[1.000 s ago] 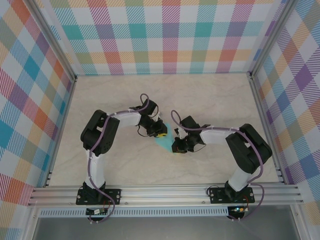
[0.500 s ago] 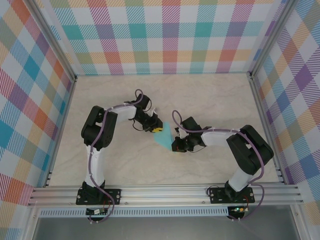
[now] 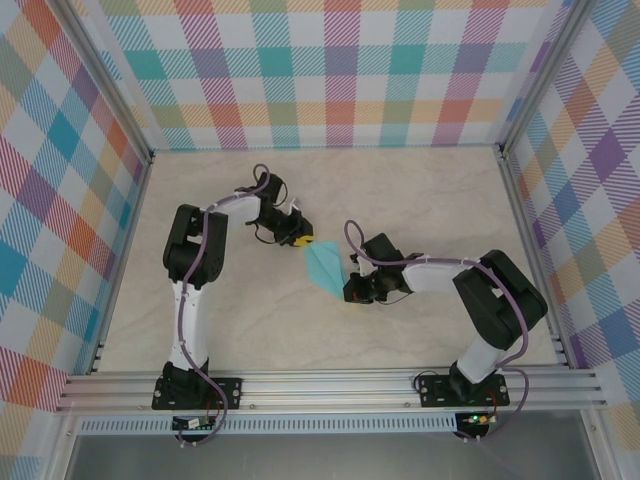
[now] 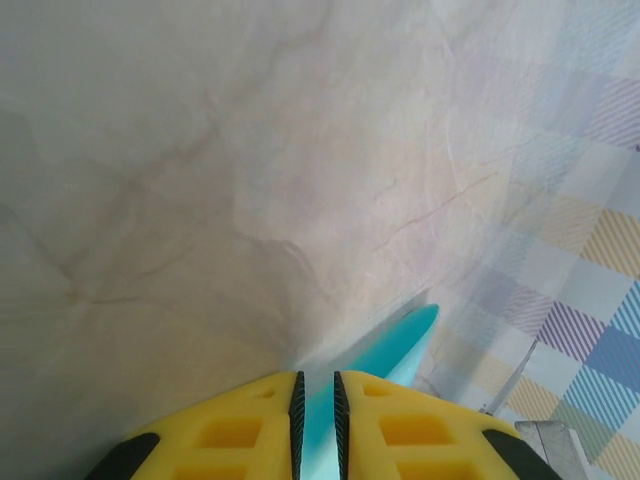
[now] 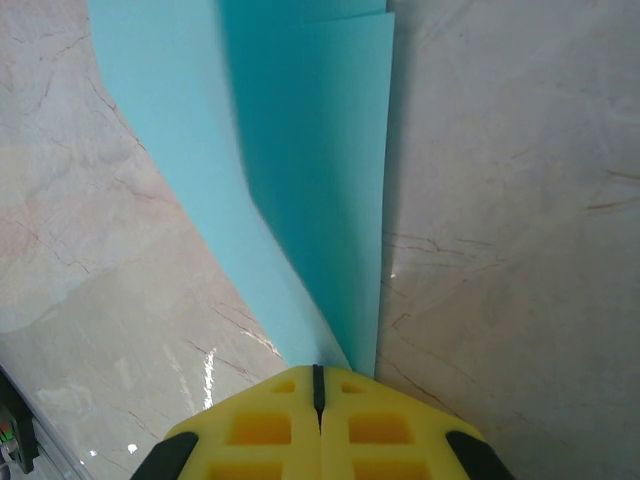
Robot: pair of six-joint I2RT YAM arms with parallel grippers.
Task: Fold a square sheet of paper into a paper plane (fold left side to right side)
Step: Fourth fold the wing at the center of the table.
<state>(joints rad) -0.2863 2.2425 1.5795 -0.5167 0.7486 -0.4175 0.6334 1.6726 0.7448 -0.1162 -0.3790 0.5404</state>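
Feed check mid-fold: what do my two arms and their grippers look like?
Both the left arm and right arm have white links, bulky black joint housings and a purple cable looped along them. The left gripper and right gripper have yellow fingers with rectangular recesses and black inner edges.

The paper plane (image 5: 300,150) runs off the top edge of the right wrist view, its near tip hidden behind the right gripper (image 5: 318,385). Between the left gripper's (image 4: 315,405) fingers a thin strip is cut off below.
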